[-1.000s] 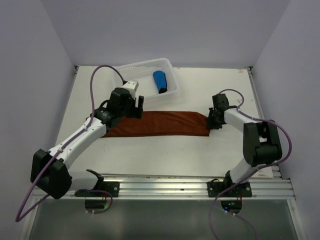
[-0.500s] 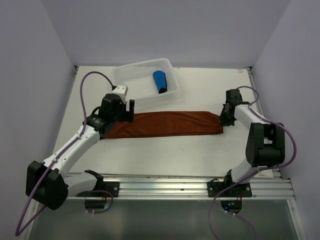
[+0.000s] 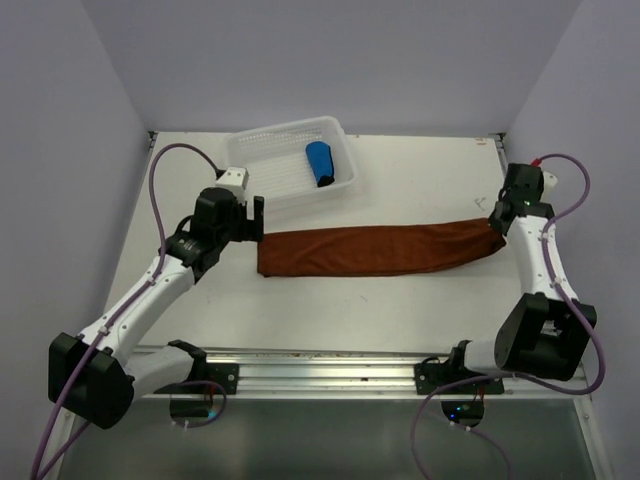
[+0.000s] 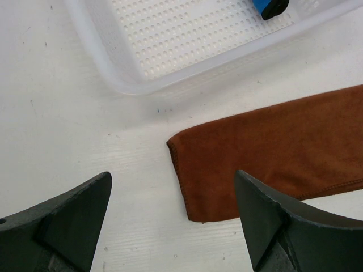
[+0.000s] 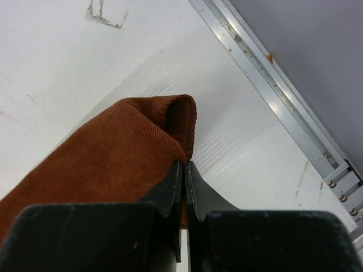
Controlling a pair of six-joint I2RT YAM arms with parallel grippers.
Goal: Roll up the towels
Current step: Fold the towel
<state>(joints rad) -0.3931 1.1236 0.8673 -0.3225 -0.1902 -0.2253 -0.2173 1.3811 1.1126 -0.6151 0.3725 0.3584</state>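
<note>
Pinching the brown towel [image 3: 380, 250] is the right claw [image 5: 185, 170].

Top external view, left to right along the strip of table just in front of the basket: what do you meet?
The open left gripper → rust-brown towel → right gripper, pinching the towel's right end.

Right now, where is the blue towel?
Top view: the blue towel lies in the right part of the white basket, back left, just beyond the stretched-out brown towel.
</note>
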